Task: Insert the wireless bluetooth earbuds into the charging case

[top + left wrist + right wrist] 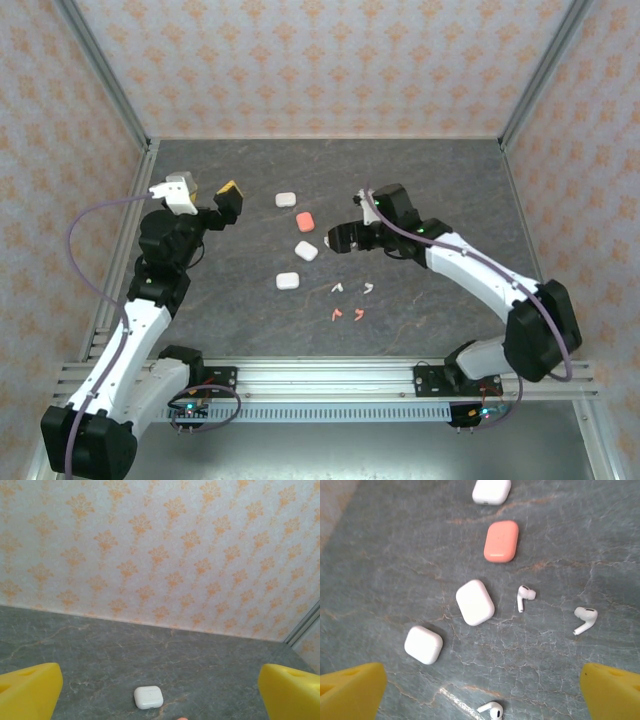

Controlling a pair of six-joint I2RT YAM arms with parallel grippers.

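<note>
Right now your left hand is spread wide, its yellow fingers far apart with nothing between them and nothing touched. An end white case lies on the counter just ahead of it. Your right hand is equally wide and holds nothing. Ahead of it four cases lie in a loose row: the end white case farthest, then a coral case, a middle white case and a near white case. One white earbud lies just right of the middle white case, and a second white earbud further right. A third white earbud sits close in, between the right hand's fingers — all loose on the counter. Two coral earbuds lie nearer the arm bases than that hand.
</note>
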